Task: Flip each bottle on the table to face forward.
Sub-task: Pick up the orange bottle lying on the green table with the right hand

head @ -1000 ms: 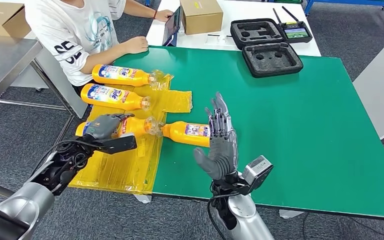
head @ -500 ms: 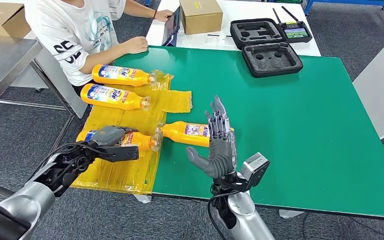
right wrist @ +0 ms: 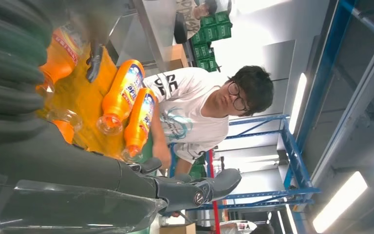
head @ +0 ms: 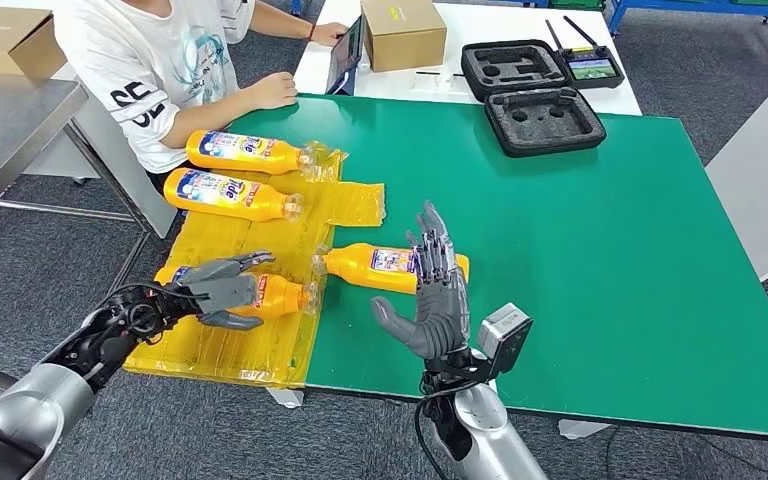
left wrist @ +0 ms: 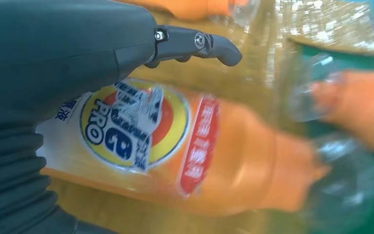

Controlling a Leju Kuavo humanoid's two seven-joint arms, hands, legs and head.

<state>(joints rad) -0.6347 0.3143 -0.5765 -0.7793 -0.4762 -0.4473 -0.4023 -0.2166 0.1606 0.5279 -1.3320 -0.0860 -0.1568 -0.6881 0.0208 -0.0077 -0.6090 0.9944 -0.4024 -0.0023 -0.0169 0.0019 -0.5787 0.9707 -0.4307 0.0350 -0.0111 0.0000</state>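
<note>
Several orange bottles lie on their sides. Two lie at the far end of the yellow mat, one behind the other. A third bottle lies near the front of the mat with its round label facing up. My left hand hovers over its base end, fingers spread and lifted off it. A fourth bottle lies on the green table, cap toward the mat. My right hand stands upright and open just in front of it, holding nothing.
A person sits at the far left corner, one hand on the table edge. Two black foam cases lie at the back, with a cardboard box, a tablet and a controller beyond. A metal table stands to the left.
My left hand drew the third bottle nearer to me and turned it, then opened its fingers off it. The right hand sank slightly and stayed open.
</note>
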